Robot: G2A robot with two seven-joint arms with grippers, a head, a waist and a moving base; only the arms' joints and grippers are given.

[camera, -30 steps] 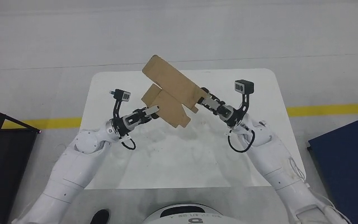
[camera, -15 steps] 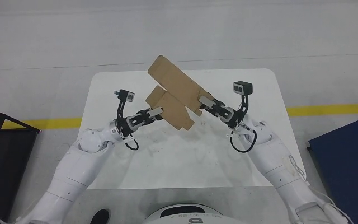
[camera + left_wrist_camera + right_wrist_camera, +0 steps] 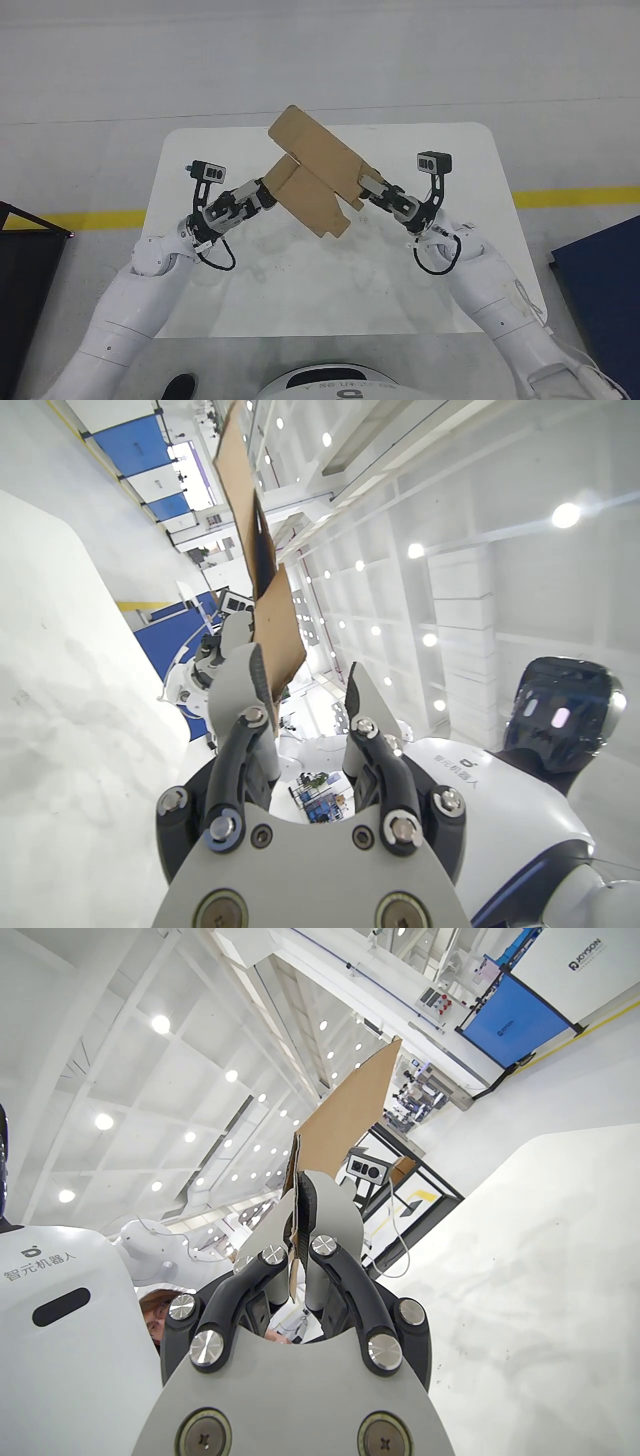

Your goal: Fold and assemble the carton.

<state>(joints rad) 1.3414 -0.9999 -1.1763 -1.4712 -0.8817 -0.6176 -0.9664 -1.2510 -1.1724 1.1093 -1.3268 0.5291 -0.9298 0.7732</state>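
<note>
A flat brown carton [image 3: 315, 170] is held tilted in the air above the far half of the white table [image 3: 300, 290]. My right gripper [image 3: 365, 185] is shut on its edge at the right side; the right wrist view shows the fingers [image 3: 320, 1198] pinching the cardboard [image 3: 345, 1113]. My left gripper [image 3: 262, 193] is at the carton's lower left flap. In the left wrist view it [image 3: 305, 672] stands open, with the flap [image 3: 277, 625] lying against one finger [image 3: 250, 680] and the other finger apart from it.
The table [image 3: 50, 625] lies bare below both arms, its near half free. Grey floor with a yellow line [image 3: 580, 195] surrounds it, with a dark frame [image 3: 25, 260] at the left and a blue panel [image 3: 605, 280] at the right.
The left wrist has turned, its camera swinging left, and its gripper sits higher at the flap. The carton has shifted slightly to the right with the right gripper.
</note>
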